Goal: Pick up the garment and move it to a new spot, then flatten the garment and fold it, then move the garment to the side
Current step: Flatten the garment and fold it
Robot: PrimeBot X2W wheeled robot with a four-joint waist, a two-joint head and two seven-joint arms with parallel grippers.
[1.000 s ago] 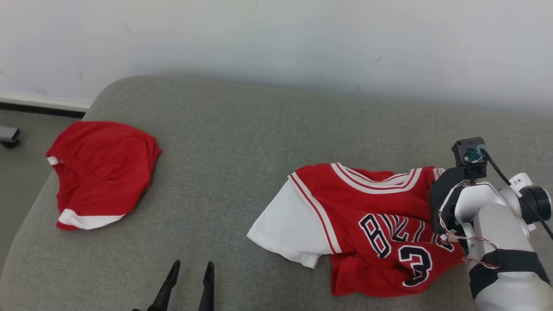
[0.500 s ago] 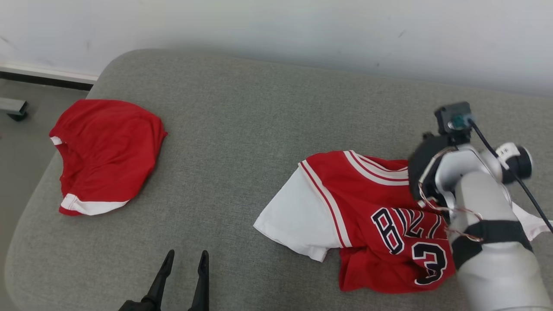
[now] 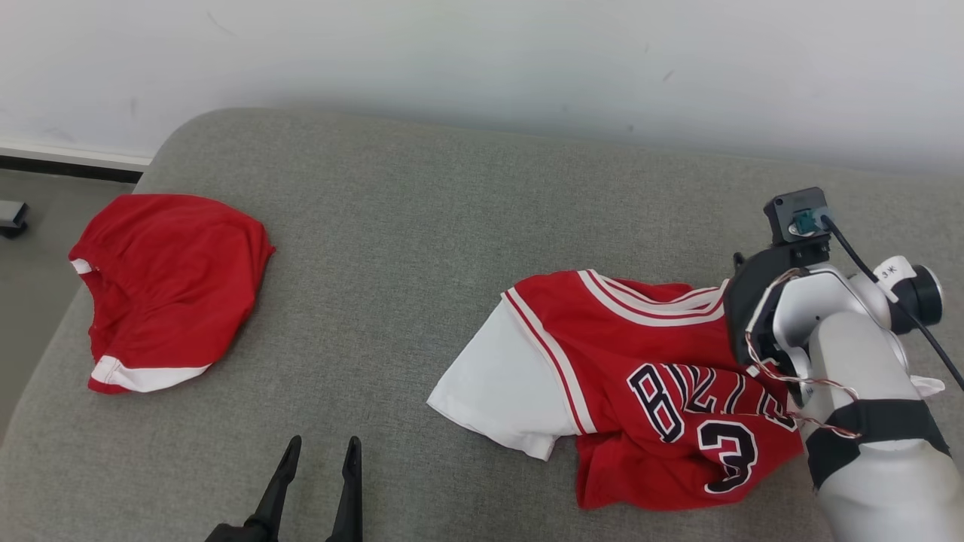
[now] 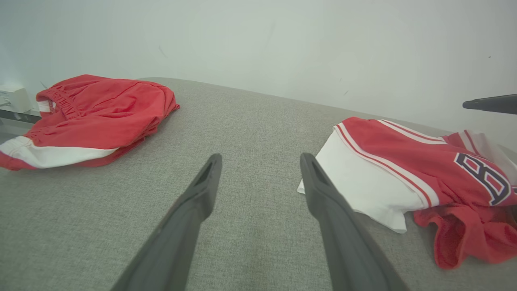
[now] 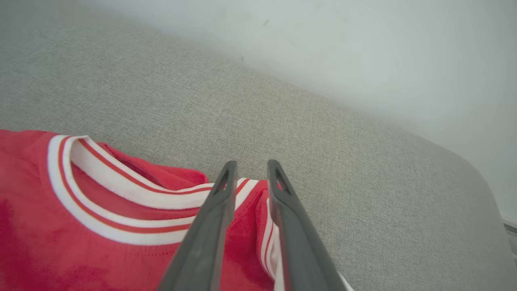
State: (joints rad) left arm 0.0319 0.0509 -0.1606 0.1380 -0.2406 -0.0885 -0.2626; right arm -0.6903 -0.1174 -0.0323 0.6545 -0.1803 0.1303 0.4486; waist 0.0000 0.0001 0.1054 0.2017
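Observation:
A red jersey [image 3: 648, 376] with white sleeves and dark lettering lies crumpled on the right of the grey couch seat [image 3: 422, 226]. It also shows in the left wrist view [image 4: 404, 169]. My right arm [image 3: 828, 339] reaches over its right shoulder and hides the fingers from the head. In the right wrist view my right gripper [image 5: 252, 163] hovers just past the striped collar [image 5: 121, 194]. Its fingers stand a narrow gap apart with nothing clamped between the tips. My left gripper [image 3: 322, 444] is open and empty at the front edge, left of the jersey [image 4: 260, 159].
Red shorts [image 3: 166, 278] with white trim lie in a heap at the seat's far left [image 4: 93, 109]. A pale wall runs behind the seat. The floor [image 3: 30, 248] drops off past the left edge. Bare grey fabric stretches between the two garments.
The head camera has shifted, so the whole picture moved. My right wrist has gone a little up and back over the jersey's collar. The left gripper stays where it was.

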